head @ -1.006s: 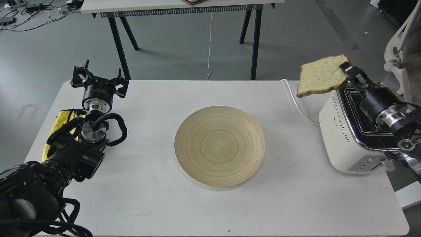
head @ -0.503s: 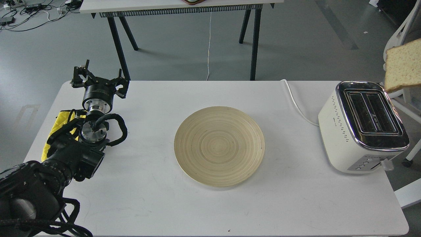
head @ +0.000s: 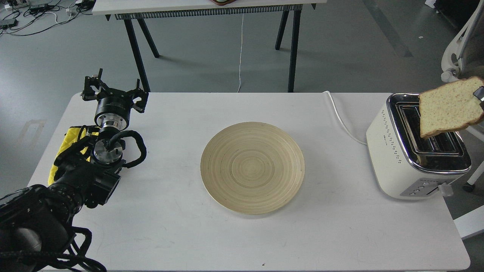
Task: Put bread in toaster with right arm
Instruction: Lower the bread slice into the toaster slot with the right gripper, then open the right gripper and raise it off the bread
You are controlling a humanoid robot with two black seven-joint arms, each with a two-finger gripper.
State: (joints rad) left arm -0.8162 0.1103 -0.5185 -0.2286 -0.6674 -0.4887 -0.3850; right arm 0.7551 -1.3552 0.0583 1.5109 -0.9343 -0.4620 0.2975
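Observation:
The bread point(head: 448, 107), a pale speckled slice with a thin brown crust, hangs tilted in the air just above the toaster's slots. Only a tip of my right gripper point(head: 479, 94) shows at the right edge, shut on the slice's right corner; the rest of the arm is out of view. The toaster point(head: 393, 151) is cream-white with a chrome top and stands at the table's right end, both slots open upward. My left gripper point(head: 113, 90) is open and empty over the table's far left, far from the bread.
A round wooden plate point(head: 252, 167) lies at the middle of the white table point(head: 340, 234). The toaster's white cord point(head: 342, 119) runs back off the far edge. A yellow cloth point(head: 70, 138) lies under my left arm. A white chair point(head: 459, 56) stands beyond the toaster.
The bread swung from above the toaster's left side out to the right edge, then came back down and left over the slots. My left arm has not moved.

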